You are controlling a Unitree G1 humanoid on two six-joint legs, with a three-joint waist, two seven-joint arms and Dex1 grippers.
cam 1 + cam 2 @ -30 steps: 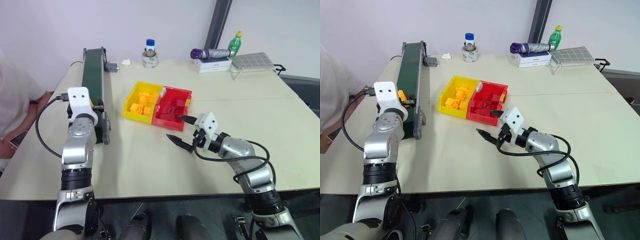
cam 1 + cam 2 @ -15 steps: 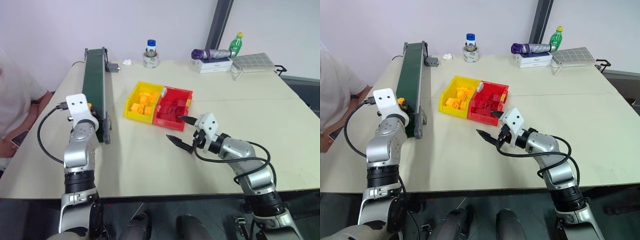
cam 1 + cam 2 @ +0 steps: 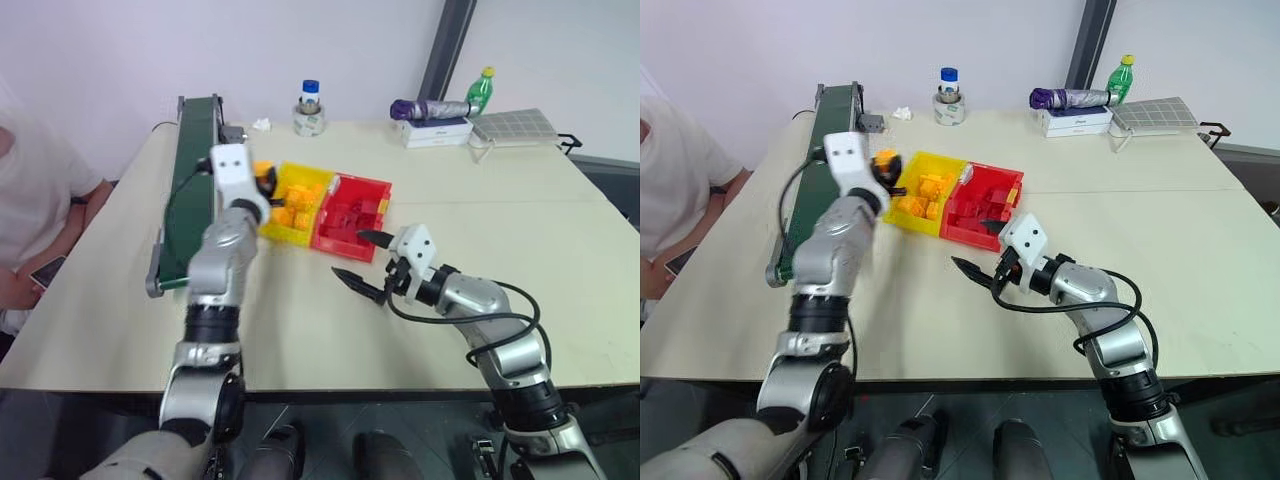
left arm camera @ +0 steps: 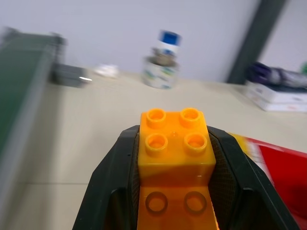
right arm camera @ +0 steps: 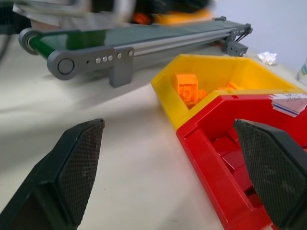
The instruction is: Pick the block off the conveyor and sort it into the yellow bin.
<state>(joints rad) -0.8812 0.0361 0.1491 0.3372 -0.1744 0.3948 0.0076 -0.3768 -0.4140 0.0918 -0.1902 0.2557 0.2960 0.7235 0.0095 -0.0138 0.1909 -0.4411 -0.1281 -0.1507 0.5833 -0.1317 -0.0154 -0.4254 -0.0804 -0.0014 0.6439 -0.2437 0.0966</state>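
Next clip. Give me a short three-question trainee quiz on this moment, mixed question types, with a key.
1. True or false: the left gripper is shut on the block.
2. Multiple choice: the right gripper is (A) shut on a red brick, (B) open and empty near the red bin, (C) resting on the conveyor.
3. Fill in: the held block hangs by the near-left edge of the ______ bin.

Key
1. True: both fingers press the block's sides.
2. B.
3. Yellow: the block is at the yellow bin, not yet let go.
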